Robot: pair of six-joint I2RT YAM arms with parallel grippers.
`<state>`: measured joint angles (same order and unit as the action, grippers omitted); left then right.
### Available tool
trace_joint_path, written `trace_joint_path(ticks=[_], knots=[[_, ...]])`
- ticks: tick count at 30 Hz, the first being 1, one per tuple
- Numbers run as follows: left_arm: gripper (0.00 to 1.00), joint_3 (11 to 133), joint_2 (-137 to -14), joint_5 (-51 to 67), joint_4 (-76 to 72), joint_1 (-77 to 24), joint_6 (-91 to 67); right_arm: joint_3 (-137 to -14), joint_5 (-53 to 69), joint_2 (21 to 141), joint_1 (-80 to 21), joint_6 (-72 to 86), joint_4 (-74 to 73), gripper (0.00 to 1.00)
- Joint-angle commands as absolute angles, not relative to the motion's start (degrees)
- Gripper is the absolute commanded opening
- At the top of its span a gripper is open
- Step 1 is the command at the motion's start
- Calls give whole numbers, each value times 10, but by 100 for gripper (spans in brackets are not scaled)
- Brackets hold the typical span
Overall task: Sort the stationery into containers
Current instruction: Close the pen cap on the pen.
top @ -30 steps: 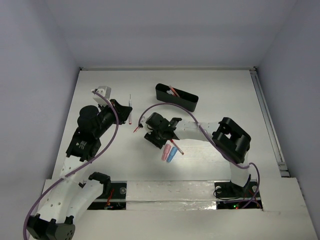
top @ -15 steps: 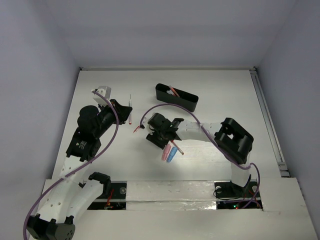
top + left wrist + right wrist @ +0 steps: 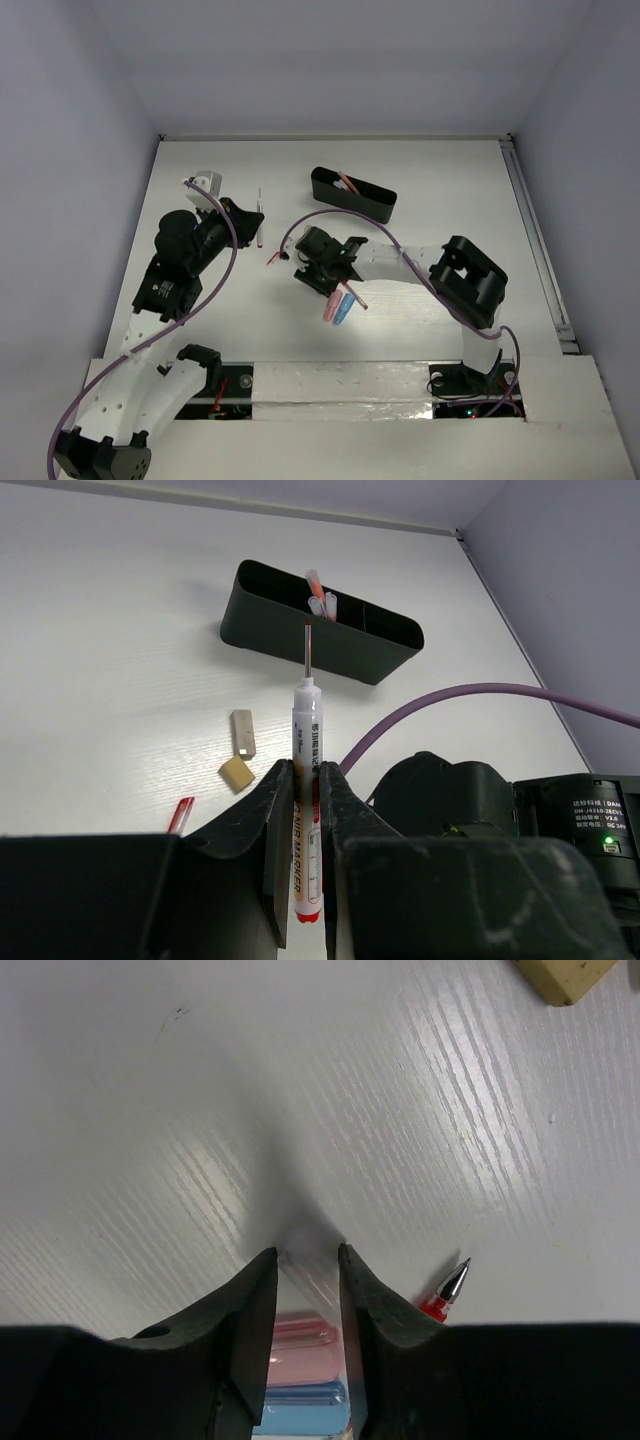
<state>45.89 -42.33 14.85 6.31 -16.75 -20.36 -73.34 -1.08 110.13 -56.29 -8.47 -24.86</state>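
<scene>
My left gripper (image 3: 307, 766) (image 3: 254, 222) is shut on a white marker pen with red print (image 3: 305, 720), held above the table and pointing at the long black tray (image 3: 300, 640) (image 3: 352, 198), which holds a few pens. My right gripper (image 3: 305, 1255) (image 3: 318, 274) is down at the table, its jaws closed narrowly on a clear plastic piece (image 3: 318, 1272). A pink capsule piece (image 3: 300, 1335) (image 3: 331, 308) and a blue one (image 3: 300, 1405) (image 3: 345, 308) lie side by side just behind its fingers.
A tan eraser (image 3: 236, 773) (image 3: 565, 975) and a white eraser (image 3: 243, 732) lie between the arms. A red pen (image 3: 447, 1293) (image 3: 356, 297) lies beside the right gripper. Another red piece (image 3: 180, 815) (image 3: 272, 259) lies to the left. A purple cable (image 3: 480, 695) arcs over the right arm.
My right arm has shifted slightly, with the gripper staying low over the capsule pieces. My left gripper still holds the marker in nearly the same place.
</scene>
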Motion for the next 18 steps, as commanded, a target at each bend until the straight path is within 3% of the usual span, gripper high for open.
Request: trace_joint_path(ticks=[1, 2, 8, 18], knots=[[0, 459, -419, 157, 35, -163, -197, -731, -41, 1113, -563, -98, -279, 33], [0, 456, -417, 158, 34, -163, -198, -730, -45, 1114, -563, -98, -276, 27], [0, 453, -418, 162, 28, -163, -200, -715, -55, 1103, -563, -95, -220, 13], [0, 435, -417, 188, 15, -163, -212, -671, -119, 1049, -558, -47, -62, 0]])
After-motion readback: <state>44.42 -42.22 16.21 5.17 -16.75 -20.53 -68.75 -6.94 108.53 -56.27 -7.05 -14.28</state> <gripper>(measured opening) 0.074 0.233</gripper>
